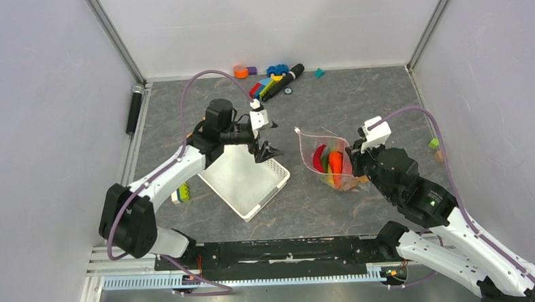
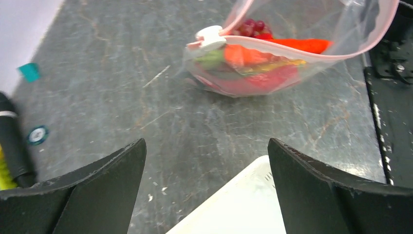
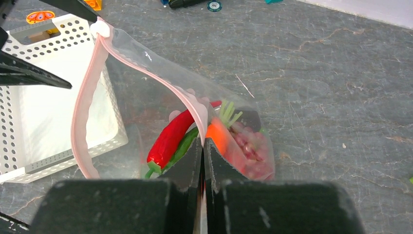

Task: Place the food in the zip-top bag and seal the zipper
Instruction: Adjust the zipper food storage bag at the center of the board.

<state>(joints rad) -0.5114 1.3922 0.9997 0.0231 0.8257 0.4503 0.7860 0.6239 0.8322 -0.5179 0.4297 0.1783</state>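
The clear zip-top bag [image 1: 317, 149] lies right of centre with its mouth gaping. Inside it is the food: a red chilli [image 3: 170, 139], a green piece, an orange piece [image 3: 217, 137] and purple grapes [image 3: 248, 148]. The pink zipper [image 3: 85, 105] runs round the mouth, and its white slider [image 3: 100, 28] sits at the far end. My right gripper [image 3: 202, 142] is shut on the near part of the pink strip. My left gripper [image 2: 207, 146] hangs open over the corner of the white basket [image 2: 238, 209], short of the bag, with nothing between its fingers.
The white slotted basket [image 1: 269, 192] stands left of the bag. Toy blocks, a car and a black marker [image 1: 280, 81] lie at the back. A teal block [image 1: 319, 72], green block [image 1: 433, 144] and black cylinder [image 1: 134, 109] lie near the walls.
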